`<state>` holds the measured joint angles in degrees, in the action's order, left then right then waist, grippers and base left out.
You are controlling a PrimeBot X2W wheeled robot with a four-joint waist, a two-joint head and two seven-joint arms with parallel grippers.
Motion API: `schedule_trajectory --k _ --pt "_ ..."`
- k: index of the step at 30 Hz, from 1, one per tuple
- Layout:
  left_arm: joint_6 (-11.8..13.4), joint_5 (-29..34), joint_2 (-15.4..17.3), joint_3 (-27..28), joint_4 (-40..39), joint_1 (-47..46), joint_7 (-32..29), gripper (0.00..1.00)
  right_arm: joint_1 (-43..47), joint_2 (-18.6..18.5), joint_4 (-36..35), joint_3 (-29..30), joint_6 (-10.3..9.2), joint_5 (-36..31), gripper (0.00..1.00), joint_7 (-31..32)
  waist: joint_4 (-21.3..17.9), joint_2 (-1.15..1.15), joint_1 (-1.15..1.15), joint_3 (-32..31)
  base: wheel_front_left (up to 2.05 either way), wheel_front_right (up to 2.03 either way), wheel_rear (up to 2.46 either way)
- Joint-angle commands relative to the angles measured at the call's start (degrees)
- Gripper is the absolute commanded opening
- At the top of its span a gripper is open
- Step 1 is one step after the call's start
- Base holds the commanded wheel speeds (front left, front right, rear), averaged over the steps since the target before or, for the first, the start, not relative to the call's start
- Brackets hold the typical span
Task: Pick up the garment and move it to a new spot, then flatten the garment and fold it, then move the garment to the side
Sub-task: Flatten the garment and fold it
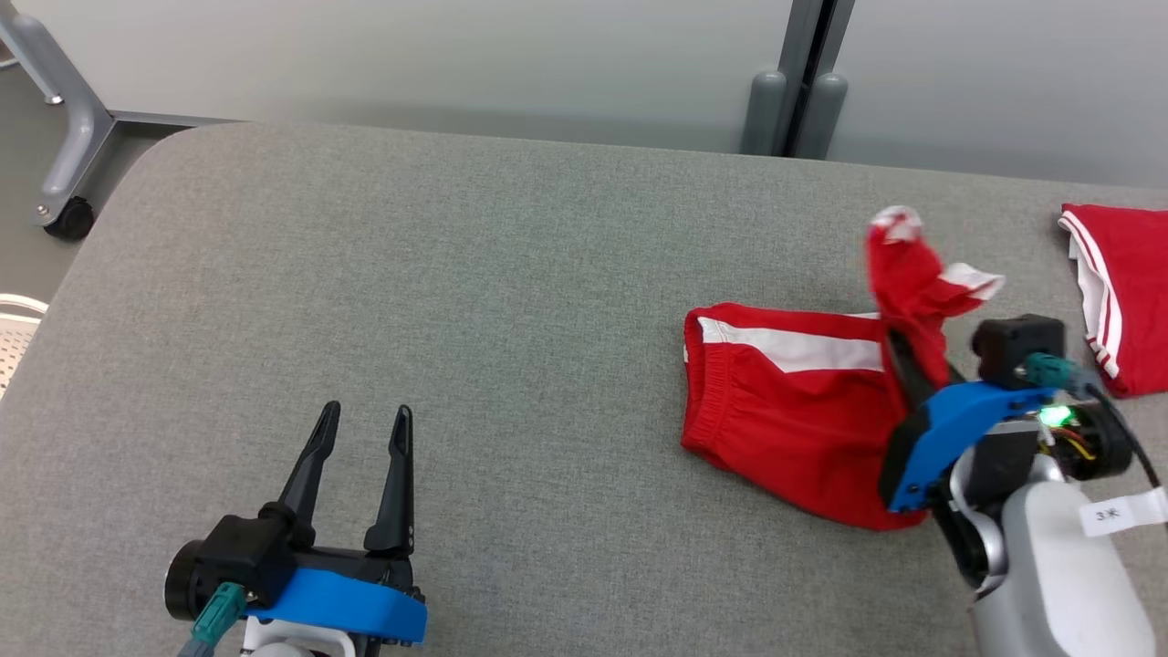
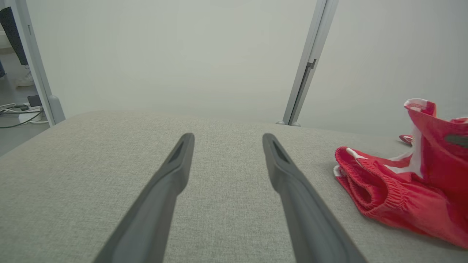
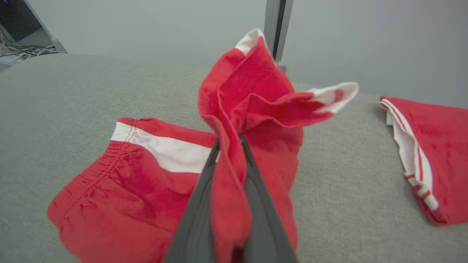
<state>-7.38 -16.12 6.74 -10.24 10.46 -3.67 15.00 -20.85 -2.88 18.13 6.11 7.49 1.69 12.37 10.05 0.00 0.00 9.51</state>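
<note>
A grey, fabric-covered surface [image 1: 456, 319] with a rounded corner at the upper left spans most of the head view. Pale wall panels [image 1: 411, 46] stand behind it, split by a grey post [image 1: 803, 82] at the upper right. A metal frame leg on a black caster [image 1: 68, 219] stands on the floor at the far left. A second red-and-white piece [image 1: 1127, 301] lies at the right edge, apart from the garment.

The garment [image 1: 794, 411], red shorts with a white side stripe and a gathered waistband at its left end, lies right of centre. Most of it rests flat. 1 leg is pulled up into a crumpled peak with white-trimmed hems.

The right gripper [image 1: 903, 356] reaches in from the lower right, and its 2 dark fingers are clenched on the raised fold, with red cloth pinched between them. The left gripper [image 1: 365, 411] sits at the lower left over bare fabric, well apart from the garment, with its fingers spread and nothing between them.
</note>
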Motion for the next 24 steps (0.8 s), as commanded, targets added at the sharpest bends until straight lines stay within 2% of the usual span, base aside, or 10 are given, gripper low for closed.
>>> schedule_trajectory --k 1,5,19,20,21,22,24 --pt "-0.1 -0.09 0.19 -0.41 -0.11 -0.51 0.24 1.0 0.11 -0.08 -0.15 -3.58 0.01 1.46 0.0 0.81 0.03 0.0 0.0 -0.13 0.0 0.0 0.0" --pt "-0.1 -0.4 0.14 -0.98 -0.18 -1.18 0.23 1.0 -1.79 -0.11 2.07 -8.77 0.01 4.58 0.0 2.07 0.62 0.0 0.0 0.04 0.0 0.0 0.0" --pt "-0.1 -0.93 -0.14 -1.88 0.02 -1.29 0.24 1.0 -7.07 -0.1 11.59 -16.78 0.02 8.52 0.0 0.73 3.3 0.0 0.0 0.81 0.0 0.0 0.0" --pt "-0.1 -0.92 -0.14 -1.83 0.04 -1.18 0.23 1.0 -6.97 -0.1 12.03 -17.41 0.02 9.07 0.09 0.87 3.34 0.0 0.0 0.74 0.0 0.0 0.0" --pt "-0.1 -0.9 -0.15 -1.75 0.07 -1.06 0.23 1.0 -6.8 -0.1 12.42 -17.94 0.02 9.65 0.89 1.05 3.34 0.0 0.0 0.64 0.0 0.0 0.0" --pt "-0.1 -0.88 -0.13 -1.7 0.1 -0.91 0.23 1.0 -6.58 -0.1 12.6 -18.39 0.02 10.84 1.0 0.93 3.32 0.0 0.0 0.51 0.0 0.0 0.0" --pt "-0.1 -0.89 -0.08 -1.52 0.17 -0.58 0.23 1.0 -5.8 -0.08 11.87 -20.34 0.02 16.26 1.0 0.4 3.13 0.0 0.0 0.06 0.0 0.0 0.0"
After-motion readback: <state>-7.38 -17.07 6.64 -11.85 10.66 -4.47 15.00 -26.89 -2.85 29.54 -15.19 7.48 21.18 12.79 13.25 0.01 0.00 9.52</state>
